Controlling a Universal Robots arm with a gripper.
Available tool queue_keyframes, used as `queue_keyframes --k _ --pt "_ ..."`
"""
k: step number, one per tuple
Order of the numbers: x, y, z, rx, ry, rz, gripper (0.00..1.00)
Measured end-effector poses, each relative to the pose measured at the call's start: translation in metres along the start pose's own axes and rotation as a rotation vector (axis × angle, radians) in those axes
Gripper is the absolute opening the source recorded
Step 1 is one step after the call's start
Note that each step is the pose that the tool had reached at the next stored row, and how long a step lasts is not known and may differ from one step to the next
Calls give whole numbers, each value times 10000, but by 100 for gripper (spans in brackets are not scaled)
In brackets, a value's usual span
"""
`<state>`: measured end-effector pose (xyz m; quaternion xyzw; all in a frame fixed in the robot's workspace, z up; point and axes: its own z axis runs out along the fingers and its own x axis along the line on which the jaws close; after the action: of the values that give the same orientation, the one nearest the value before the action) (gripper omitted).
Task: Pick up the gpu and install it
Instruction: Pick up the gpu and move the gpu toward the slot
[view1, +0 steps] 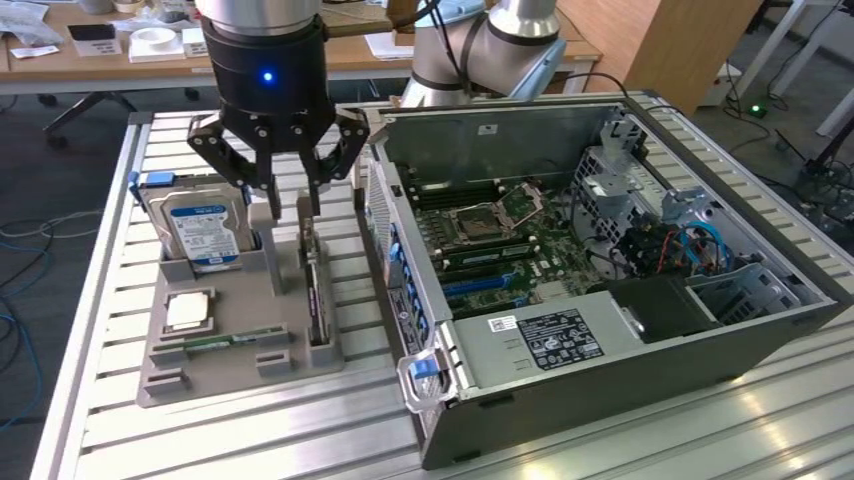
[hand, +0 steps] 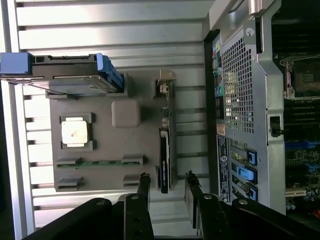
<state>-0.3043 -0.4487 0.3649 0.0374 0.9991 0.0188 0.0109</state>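
Table (view1: 267, 450): made of silver metal slats. Its near edge came closest in the exterior view, and everything else sat on it.
Computer case (view1: 601, 340): a big grey box that lay on its side with its top open, on the exterior view's right. The green board (view1: 494, 230) inside it showed.
Gripper (view1: 290, 205): black, and it hung straight down over the grey tray, just beside the case.
Jaws: they stood partly open, above one end of the gpu. The wrist view showed a gap on both sides, so nothing was held.
Tray (view1: 227, 375): a grey holder with slots for parts, just beside the case on the exterior view's left.
Hard drive (view1: 200, 232): silver with a blue and white label. It stood up in the tray's far corner, away from the case.
Gpu (view1: 318, 295): a thin card that stood on its long edge in the tray slot nearest the case. It was not yet in the case.
Chip (view1: 187, 310): a silver square that lay flat in a pocket in front of the hard drive.
Memory stick (view1: 220, 342): narrow and green, it lay in a slot just in front of the chip.
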Motion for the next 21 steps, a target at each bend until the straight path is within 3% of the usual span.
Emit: queue_keyframes --k 21 --pt "10 3 384 -1 -1 1 42"
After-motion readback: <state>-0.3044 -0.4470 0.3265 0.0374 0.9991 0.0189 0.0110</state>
